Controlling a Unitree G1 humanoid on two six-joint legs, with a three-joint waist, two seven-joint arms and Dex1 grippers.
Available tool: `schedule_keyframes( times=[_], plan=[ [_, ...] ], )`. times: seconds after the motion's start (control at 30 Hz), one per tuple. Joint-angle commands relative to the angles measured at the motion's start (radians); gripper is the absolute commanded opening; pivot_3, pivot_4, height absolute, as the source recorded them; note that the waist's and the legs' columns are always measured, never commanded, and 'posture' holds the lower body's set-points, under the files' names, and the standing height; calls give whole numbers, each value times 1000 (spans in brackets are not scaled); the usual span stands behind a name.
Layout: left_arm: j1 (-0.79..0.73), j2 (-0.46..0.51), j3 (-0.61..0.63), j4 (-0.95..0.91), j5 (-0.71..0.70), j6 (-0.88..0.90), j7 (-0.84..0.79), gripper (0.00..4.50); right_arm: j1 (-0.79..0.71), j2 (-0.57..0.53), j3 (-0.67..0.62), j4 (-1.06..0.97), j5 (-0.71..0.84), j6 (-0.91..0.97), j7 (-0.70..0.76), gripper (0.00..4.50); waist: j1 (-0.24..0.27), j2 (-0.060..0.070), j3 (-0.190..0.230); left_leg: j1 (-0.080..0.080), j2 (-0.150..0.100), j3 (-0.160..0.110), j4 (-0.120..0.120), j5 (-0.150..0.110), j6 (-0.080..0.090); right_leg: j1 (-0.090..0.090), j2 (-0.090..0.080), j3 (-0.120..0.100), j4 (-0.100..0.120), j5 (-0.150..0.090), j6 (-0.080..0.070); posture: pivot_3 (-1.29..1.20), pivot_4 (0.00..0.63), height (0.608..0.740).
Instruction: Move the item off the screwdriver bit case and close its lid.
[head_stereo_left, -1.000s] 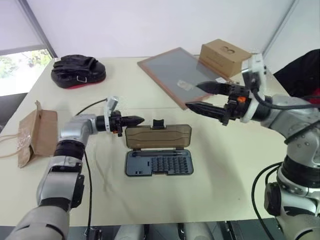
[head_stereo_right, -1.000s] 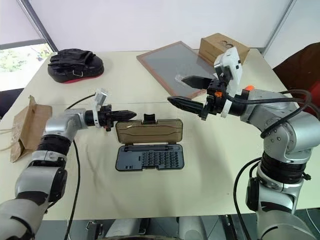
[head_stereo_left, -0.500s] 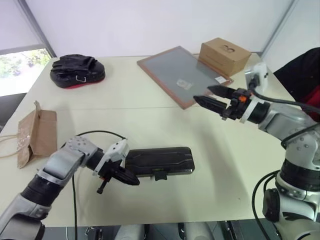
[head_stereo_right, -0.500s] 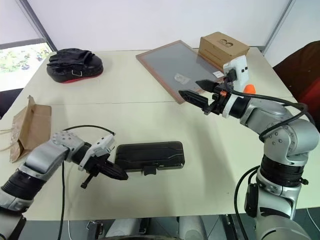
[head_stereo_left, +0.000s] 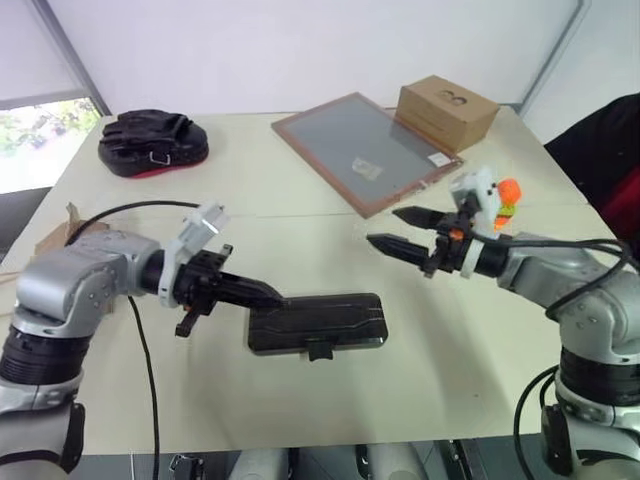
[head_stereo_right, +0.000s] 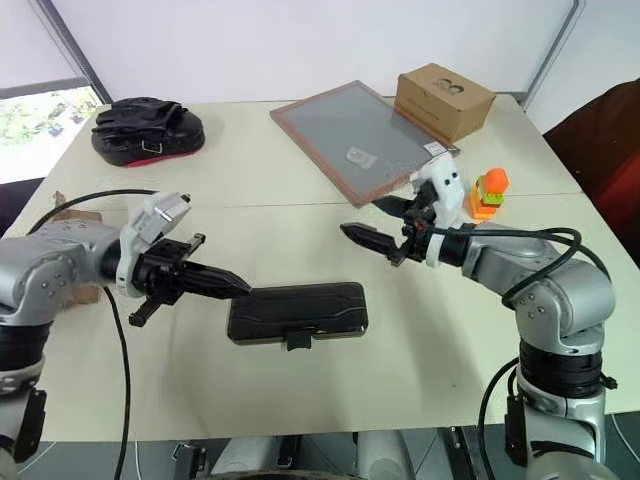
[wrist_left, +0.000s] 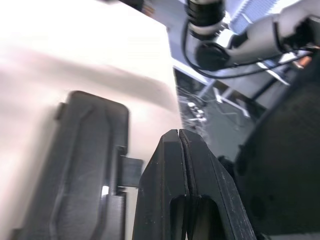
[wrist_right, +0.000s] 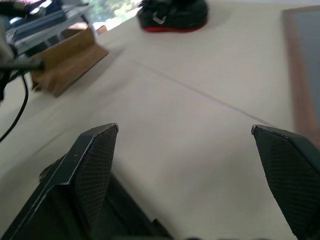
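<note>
Nearest me the bit case (head_stereo_right: 297, 313) lies flat with its lid (head_stereo_left: 330, 315) down, my left gripper (head_stereo_right: 243, 286) clenched empty in the air, clear of it. My left wrist view adds the latch tab (wrist_left: 131, 170) beside the pressed-together fingers. Beyond, my right gripper (head_stereo_right: 372, 222) hangs spread and empty; the orange-green toy (head_stereo_right: 489, 193) stands past its wrist, half hidden from the left eye.

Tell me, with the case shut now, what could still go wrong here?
The closed left claw hangs in the air, clear of the case; a clumsy move down might nudge it sideways. The latch tab sticks out at the front, so I can't tell if the lid is snapped shut. The open right claw hangs near the little orange toy and might tip it.
</note>
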Motion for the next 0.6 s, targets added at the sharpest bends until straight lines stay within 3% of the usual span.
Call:
schedule_keyframes(
  times=[0.03,0.2,0.4,0.6],
  plan=[
    [-32,-12,-5,97,61,-96,46,0,5,-16,18,-52,14,-39,8,2659,1,0,0,0,0,0,0,0,0,0,0,0,0,0,0,0,150,740],
    [-67,-51,-57,199,146,-219,71,0,22,-43,75,-97,22,-41,19,38,2,0,0,0,0,0,0,0,0,0,0,0,0,0,0,0,150,740],
    [-167,-171,-224,449,353,-494,52,0,62,-86,262,-223,10,-44,52,38,4,-1,0,0,0,0,0,0,0,0,0,0,-1,0,0,0,150,740],
    [-303,-326,-343,758,500,-721,-33,0,60,-43,441,-201,-67,-90,33,38,2,-2,0,-1,-1,0,1,0,0,0,0,-1,-1,0,0,0,150,740]
  ],
)
